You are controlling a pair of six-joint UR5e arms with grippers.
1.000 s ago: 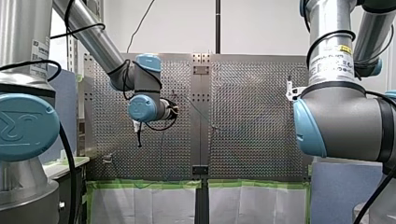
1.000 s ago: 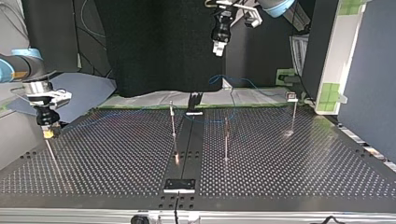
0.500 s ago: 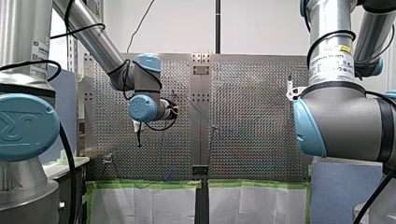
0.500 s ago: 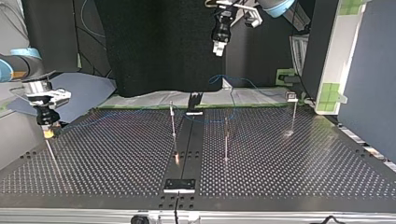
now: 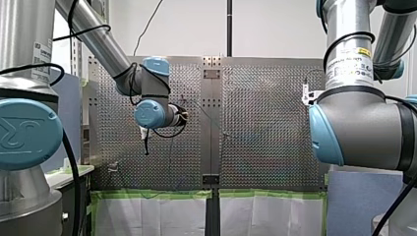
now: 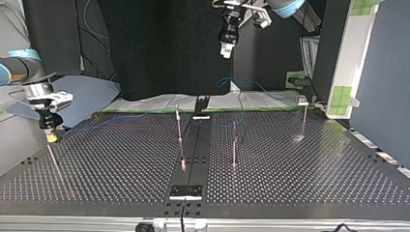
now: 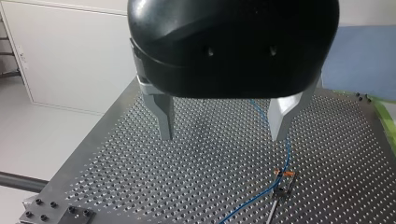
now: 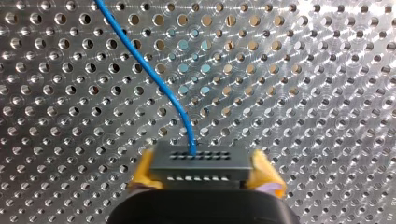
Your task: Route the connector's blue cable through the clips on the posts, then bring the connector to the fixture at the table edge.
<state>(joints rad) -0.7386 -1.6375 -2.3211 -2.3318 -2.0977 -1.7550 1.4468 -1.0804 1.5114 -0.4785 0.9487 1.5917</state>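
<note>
Two arms work one perforated worktop (image 6: 300, 174). My right end effector (image 8: 201, 173) is clamped on the dark connector (image 8: 201, 161), yellow pads (image 8: 145, 173) pressed to both its ends, low over the worktop at nine o'clock in the top view. The single blue cable (image 8: 152, 72) leaves the connector's upper face and trails along the worktop's far side toward twelve o'clock, where it loops above the green tape (image 6: 140, 107). My left end effector (image 7: 224, 123) hangs high at twelve o'clock in the top view, its two metal fingers (image 7: 164, 116) apart with nothing between them. Below it, the left wrist view shows the cable running past an orange-marked clip (image 7: 284, 175). Three thin upright posts stand on the worktop: a first post (image 6: 179, 126) on the nine o'clock side of the dark centre strip (image 6: 193, 150), a second post (image 6: 234, 145) on its three o'clock side, and a third post (image 6: 304, 121) toward two o'clock, topped by a small block. A fourth thin rod (image 6: 54, 162) slants just under my right end effector. One black fixture plate (image 6: 185, 192) sits at the strip's six o'clock end on the near edge, well apart from the connector, with the first post just beyond the plate toward twelve o'clock. One black bracket (image 6: 200, 105) stands at the strip's twelve o'clock end. A black curtain (image 6: 159, 48) and a blue panel (image 6: 382, 72) back the scene.
</note>
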